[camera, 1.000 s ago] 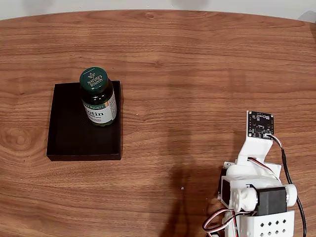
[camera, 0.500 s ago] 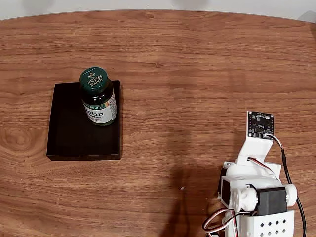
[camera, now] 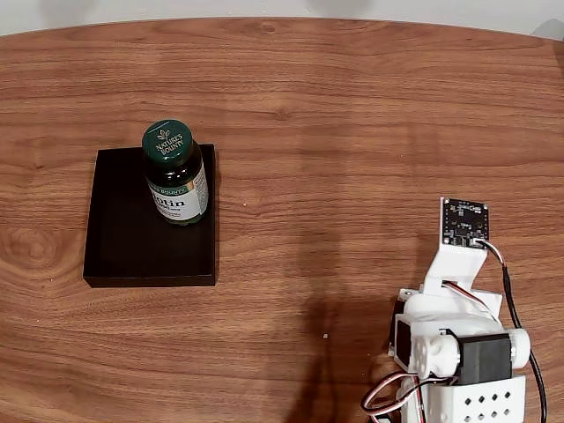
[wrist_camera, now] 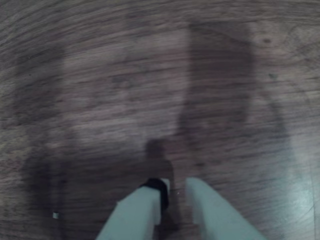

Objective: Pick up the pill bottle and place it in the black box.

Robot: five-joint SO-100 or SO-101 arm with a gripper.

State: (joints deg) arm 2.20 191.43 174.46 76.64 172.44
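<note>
The pill bottle (camera: 177,174), dark amber with a green cap and a white and yellow label, stands upright inside the black box (camera: 123,238), in its far right corner in the fixed view. The box is a shallow matte black tray on the left half of the table. My white arm (camera: 454,339) is folded up at the bottom right of the fixed view, far from the box and bottle. In the wrist view my gripper (wrist_camera: 175,189) hangs just above bare wood. Its two pale fingers are close together with nothing between them.
The wooden table (camera: 352,132) stretches wide between the arm and the box. A small circuit board (camera: 464,222) sits on top of the arm. A tiny pale speck (camera: 325,336) lies on the wood left of the arm.
</note>
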